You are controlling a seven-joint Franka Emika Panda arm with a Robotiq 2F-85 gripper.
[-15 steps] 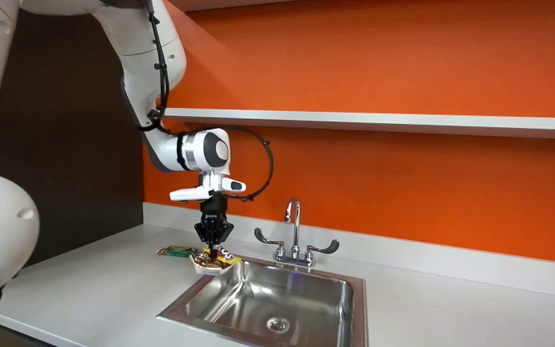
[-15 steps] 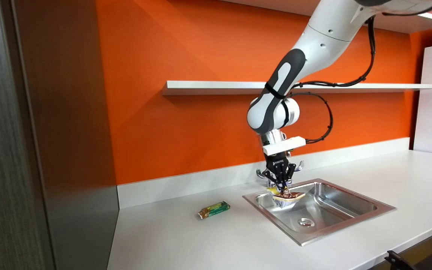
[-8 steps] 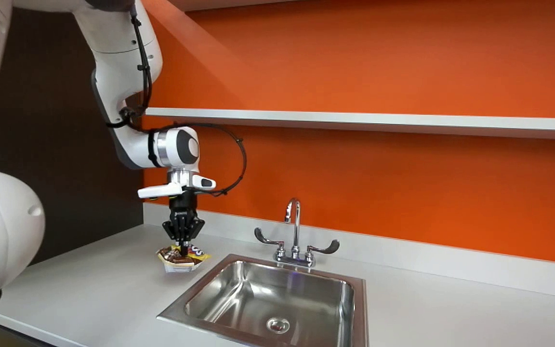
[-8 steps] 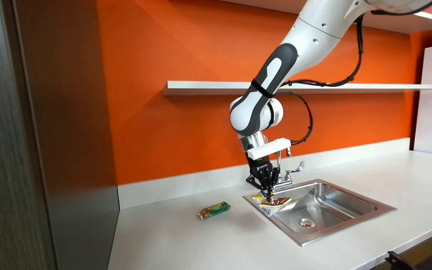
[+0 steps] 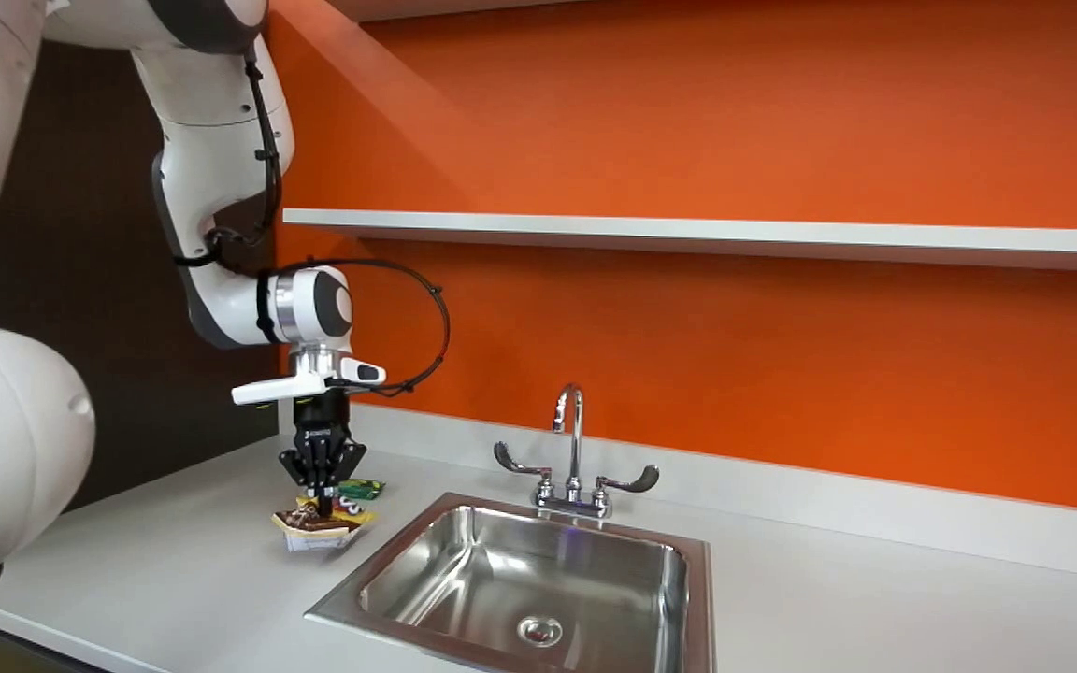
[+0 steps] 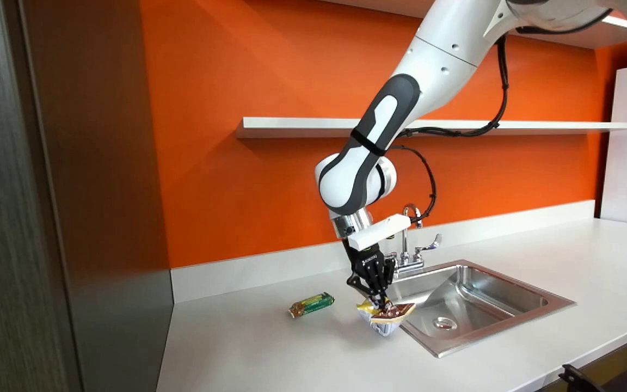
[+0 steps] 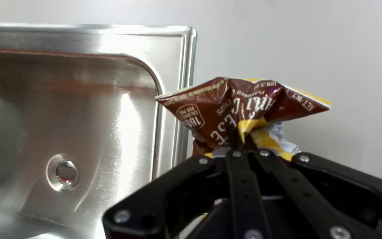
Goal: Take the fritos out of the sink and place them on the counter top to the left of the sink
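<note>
Wrist view, the nearest look: the jaws of the gripper (image 7: 243,146) are clenched on a crumpled fold of the Fritos bag (image 7: 239,106), and one corner of the bag appears over the rim of the sink (image 7: 171,59). In both exterior views I see the bag out of the sink. It seems to hang above the counter top (image 6: 237,337), just beside the left rim; whether its bottom touches, I cannot tell. In my opinion the carrying is nearly finished and the setting down is not yet done. The next move calls for slow lowering, perhaps slightly more to the left so no corner catches the rim, and only afterwards the release. In an exterior view, a green packet (image 6: 311,305) lies apart from the bag. Farther back stands the faucet (image 5: 575,449).
</note>
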